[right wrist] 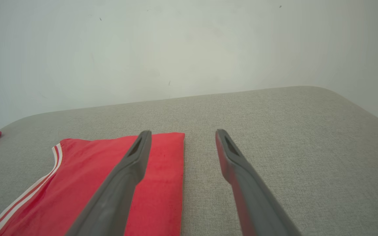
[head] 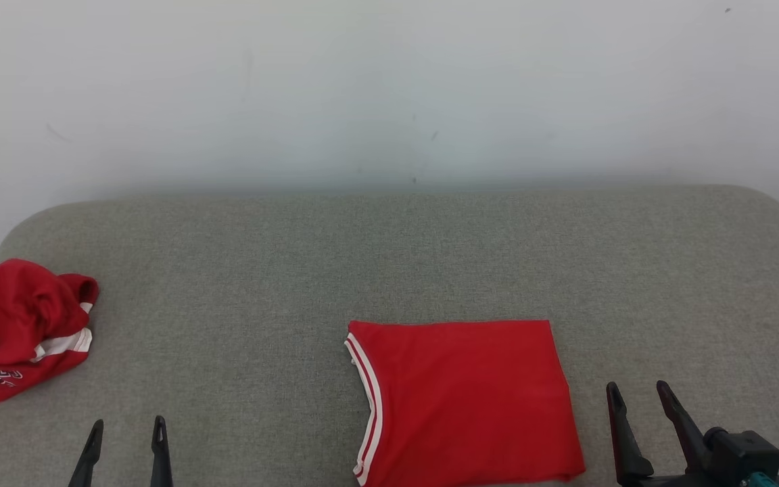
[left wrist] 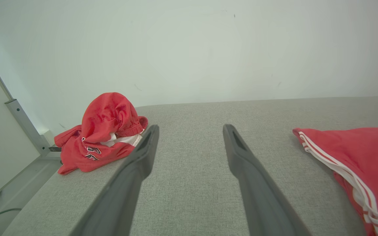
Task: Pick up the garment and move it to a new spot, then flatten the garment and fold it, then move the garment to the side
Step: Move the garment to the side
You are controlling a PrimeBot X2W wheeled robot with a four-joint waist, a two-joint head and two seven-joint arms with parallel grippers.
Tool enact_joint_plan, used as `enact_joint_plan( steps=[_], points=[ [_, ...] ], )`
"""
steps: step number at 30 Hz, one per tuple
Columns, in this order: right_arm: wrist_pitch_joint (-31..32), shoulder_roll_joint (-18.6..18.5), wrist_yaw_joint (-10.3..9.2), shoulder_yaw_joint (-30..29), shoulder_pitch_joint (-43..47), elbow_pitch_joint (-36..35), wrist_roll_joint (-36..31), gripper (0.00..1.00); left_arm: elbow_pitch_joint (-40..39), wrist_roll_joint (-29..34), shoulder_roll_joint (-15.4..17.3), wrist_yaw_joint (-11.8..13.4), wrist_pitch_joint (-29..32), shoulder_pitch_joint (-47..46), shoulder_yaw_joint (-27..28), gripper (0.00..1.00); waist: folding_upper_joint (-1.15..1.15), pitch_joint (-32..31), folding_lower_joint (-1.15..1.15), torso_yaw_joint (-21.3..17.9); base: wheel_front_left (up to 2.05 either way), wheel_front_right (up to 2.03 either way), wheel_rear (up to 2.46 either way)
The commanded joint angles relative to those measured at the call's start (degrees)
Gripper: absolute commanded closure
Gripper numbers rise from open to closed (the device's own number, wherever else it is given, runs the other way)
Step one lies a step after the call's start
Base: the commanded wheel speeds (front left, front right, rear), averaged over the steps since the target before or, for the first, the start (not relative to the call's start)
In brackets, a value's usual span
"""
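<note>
Head view. A grey fabric-covered bench [head: 389,257] stands against a pale wall [head: 389,88]. A folded red garment [head: 470,399] lies flat on the bench, right of centre and close to the near edge. It is roughly rectangular, with white striped trim [head: 369,399] running down its left side. A second, crumpled red garment [head: 21,328] is heaped at the bench's far left edge, well apart from the folded one. It shows white bands and some lettering.

The left gripper [head: 128,423] sits at the lower left, between the two garments, with its jaws open and empty. The right gripper [head: 637,387] sits just right of the folded garment, its jaws likewise open and holding nothing.

Left wrist view. The left gripper [left wrist: 191,127] points across bare bench fabric. The crumpled red garment [left wrist: 105,131] lies beyond its left finger, and the folded red garment [left wrist: 356,154] lies to the right.

Right wrist view. The right gripper [right wrist: 183,132] spans the right edge of the folded red garment [right wrist: 162,183]. One finger [right wrist: 123,183] lies over the cloth and the other over the bench. The finger does not touch the cloth.
</note>
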Motion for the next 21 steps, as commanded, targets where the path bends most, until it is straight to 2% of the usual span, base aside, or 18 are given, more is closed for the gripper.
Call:
enact_joint_plan(
  steps=[1, 12, 21],
  points=[
    [0.1, 0.2, -0.13, -0.1, 0.4, 0.1, 0.1, 0.00, -0.2, -0.2, 0.3, 0.1, -0.3, 0.2, -0.1, 0.00, 0.00, 0.0, 0.00, 0.1, 0.00, 0.00, 0.00],
    [0.2, -1.4, -0.13, 0.8, -6.4, 6.1, 0.3, 0.00, 0.5, 0.3, 0.0, 0.4, 0.1, -2.0, -1.6, 0.00, 0.00, 1.5, 0.00, 1.8, 0.00, 0.00, 0.00],
    [1.4, -3.5, -0.13, 1.7, -16.2, 19.8, 0.5, 0.00, 1.5, 0.8, -1.0, 0.3, -0.5, -4.9, -3.9, 0.00, 0.00, 4.4, 0.00, 4.6, 0.00, 0.00, 0.00]
  ],
)
